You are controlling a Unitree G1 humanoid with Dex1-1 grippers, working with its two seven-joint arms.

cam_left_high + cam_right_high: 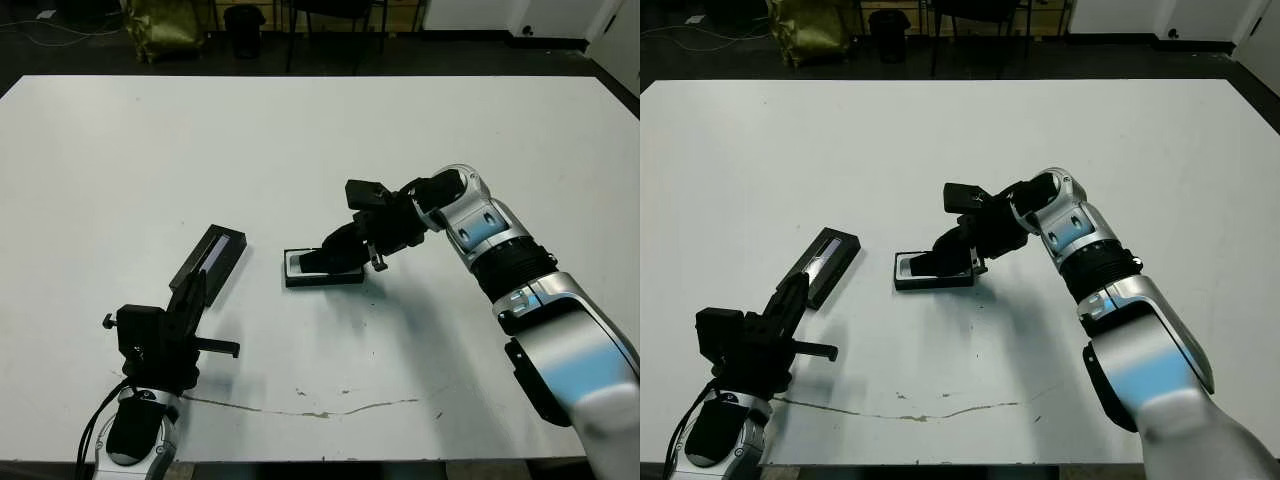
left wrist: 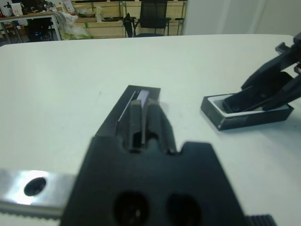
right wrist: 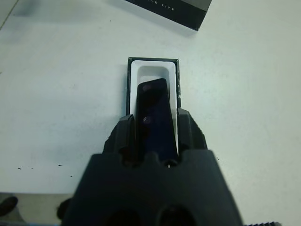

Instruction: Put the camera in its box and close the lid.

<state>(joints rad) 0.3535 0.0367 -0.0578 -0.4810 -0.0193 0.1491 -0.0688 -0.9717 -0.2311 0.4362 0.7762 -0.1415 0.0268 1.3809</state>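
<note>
White table (image 1: 300, 130), matt and bare across its far half; a thin dark crack or scratch line (image 1: 320, 408) runs along the near edge. Beyond the far edge, a dim room with dark floor, a yellow-green bag (image 1: 165, 25), a black bin (image 1: 243, 28) and chair legs; the left wrist view shows shelving and an office chair (image 2: 153, 16) there.

Box (image 1: 322, 267) near the table's middle, white lining visible. The right gripper (image 3: 155, 129) reaches over it from the right edge side, its fingers closed on the camera (image 3: 155, 113), which tilts down into the box, its leading end inside the white recess. The camera's rear end is hidden between the fingers; whether it touches the lining cannot be told.

Lid (image 1: 210, 258) lies flat to the left of the box, well apart from it, pale strip up. The left gripper (image 2: 141, 113) hangs just short of the lid, fingers nearly together and holding nothing; its tips cover the lid's near end.
</note>
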